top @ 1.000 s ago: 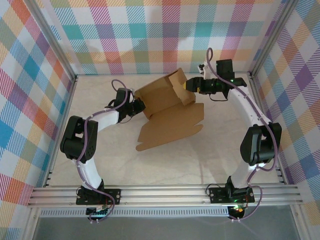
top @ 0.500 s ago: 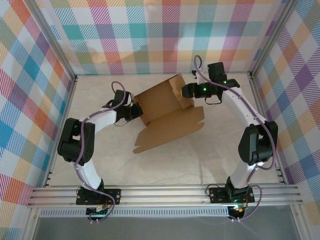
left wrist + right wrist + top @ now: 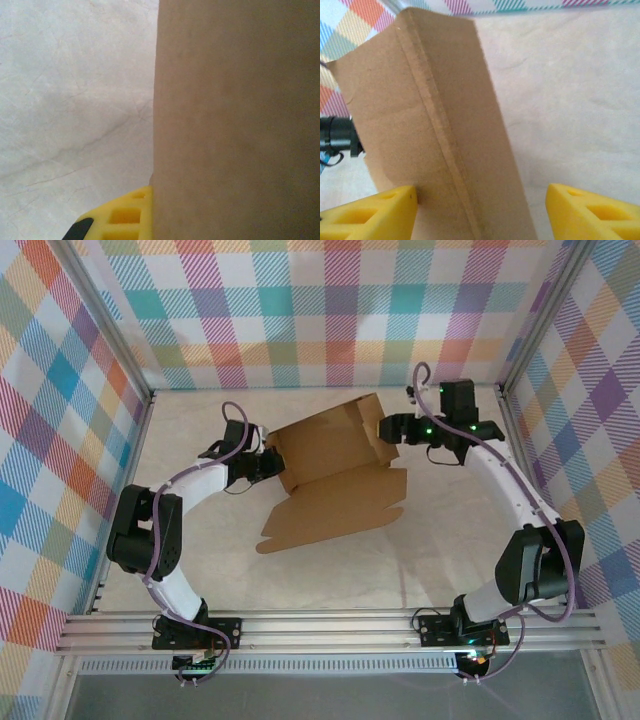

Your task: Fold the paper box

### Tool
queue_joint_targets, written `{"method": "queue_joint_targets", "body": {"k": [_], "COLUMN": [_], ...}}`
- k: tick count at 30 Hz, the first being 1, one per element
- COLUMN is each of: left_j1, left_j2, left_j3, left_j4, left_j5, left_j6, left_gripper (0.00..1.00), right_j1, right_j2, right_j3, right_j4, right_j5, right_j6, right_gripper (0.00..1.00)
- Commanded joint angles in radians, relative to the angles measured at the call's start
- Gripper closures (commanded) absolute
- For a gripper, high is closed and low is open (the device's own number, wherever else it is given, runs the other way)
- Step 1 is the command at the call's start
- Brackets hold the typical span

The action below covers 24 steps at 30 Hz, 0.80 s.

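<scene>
Plaid walls ring a pale table (image 3: 450,550). The box (image 3: 330,455) is held tilted above it toward 12 o'clock, half formed, with its rear walls raised and its lid panel extending toward 6. The right gripper (image 3: 386,428) is at the box's 3 o'clock wall, spread wide, with the wall's edge between its fingers (image 3: 375,212). The left gripper (image 3: 268,462) is clamped on the 9 o'clock wall. The step in hand looks like squaring the side walls. Next, the right gripper probably needs to close and fold its wall inward while the left braces.
</scene>
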Motion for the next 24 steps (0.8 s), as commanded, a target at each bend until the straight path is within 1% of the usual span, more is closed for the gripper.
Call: {"method": "queue_joint_targets", "body": {"k": [1,3,7,9,14,18,20,24], "left_j1": [-0.004,-0.004,-0.004,-0.003,-0.003,-0.004,-0.004,-0.004], "left_j2": [-0.015,-0.012,0.003,0.006,0.008,0.008,0.005,-0.010], "left_j3": [-0.017,-0.019,-0.016,-0.015,-0.014,-0.014,-0.014,-0.020], "left_j4": [0.059,0.068,0.069,0.074,0.083,0.092,0.092,0.095], "left_j5": [0.059,0.064,0.068,0.069,0.081,0.091,0.090,0.092], "left_j6": [0.023,0.023,0.025,0.023,0.023,0.019,0.017,0.016], "left_gripper": [1.00,1.00,1.00,1.00,1.00,1.00,1.00,1.00], "right_j1": [-0.010,-0.010,-0.008,-0.008,0.000,0.064,0.094,0.148], "right_j2": [0.017,0.038,0.063,0.063,0.079,0.133,0.160,0.192], "right_j3": [0.002,0.016,0.039,0.044,0.084,0.179,0.220,0.266], "right_j4": [0.032,0.033,0.054,0.048,-0.008,-0.136,-0.174,-0.200], "right_j5": [-0.088,-0.165,-0.384,-0.401,-0.327,-0.215,-0.171,-0.005], "right_j6": [-0.019,-0.025,-0.021,-0.025,-0.054,-0.176,-0.206,-0.260], "right_gripper": [0.31,0.32,0.32,0.33,0.38,0.38,0.38,0.38]}}
